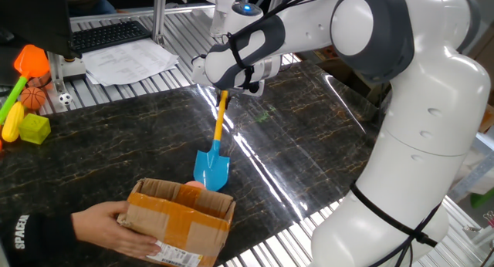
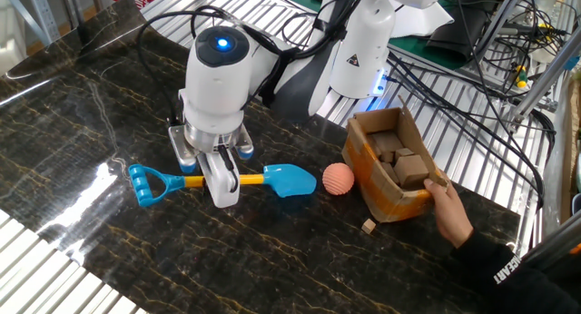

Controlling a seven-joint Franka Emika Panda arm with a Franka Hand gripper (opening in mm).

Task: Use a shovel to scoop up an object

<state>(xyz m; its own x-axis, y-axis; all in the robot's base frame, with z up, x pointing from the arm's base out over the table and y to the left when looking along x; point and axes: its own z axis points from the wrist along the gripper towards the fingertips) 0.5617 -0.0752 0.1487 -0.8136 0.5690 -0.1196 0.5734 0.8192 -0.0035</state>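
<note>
The shovel (image 2: 236,180) has a blue blade (image 1: 211,170), a yellow-orange shaft (image 1: 219,120) and a blue looped handle (image 2: 142,183). My gripper (image 2: 221,179) is shut on its shaft, holding it low over the dark table. The blade (image 2: 292,181) points at the salmon-orange ball (image 2: 338,179), which sits a short gap beyond the tip, against the cardboard box (image 2: 392,164). In the first fixed view only a sliver of the ball (image 1: 193,185) shows behind the box (image 1: 180,221).
A person's hand (image 2: 451,212) steadies the cardboard box, which holds several brown blocks (image 2: 404,161). A small block (image 2: 368,226) lies on the table by the box. Toys, including an orange spade head (image 1: 32,61) and a mini basketball (image 1: 32,98), sit at the far left.
</note>
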